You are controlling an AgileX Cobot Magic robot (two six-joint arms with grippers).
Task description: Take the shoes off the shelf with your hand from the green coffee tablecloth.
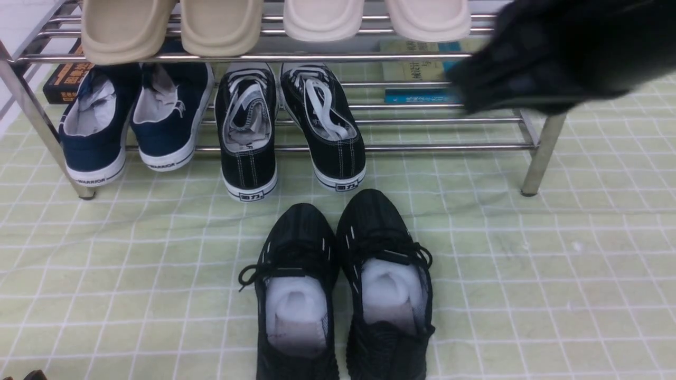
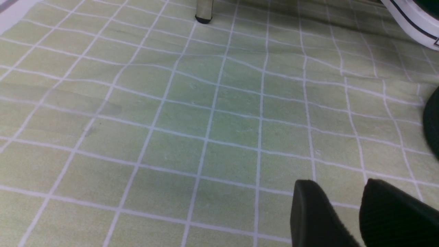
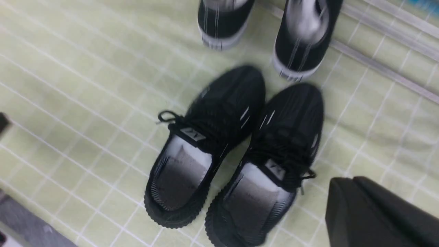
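Light-green gridded tablecloth [image 1: 528, 264] covers the worktop, all-black knit sneakers [image 1: 343, 285] paired near its front edge, already off the chrome-tube shoe rack [image 1: 533, 158], so likely done; black left gripper [image 2: 337, 193] spread, empty; blurred black right gripper [image 1: 491, 84] unreadable, can't tell.

Lower centre: the shoes [image 1: 380, 232] are all black, with white dash marks and white stuffing. The tablecloth [image 1: 528, 274] is light green, gridded in thin white lines. Upper frame: the chrome shelf [image 1: 369, 149] bears navy sneakers [image 1: 169, 121] and black canvas sneakers [image 1: 327, 142], both white-soled, below beige slippers [image 1: 127, 31].
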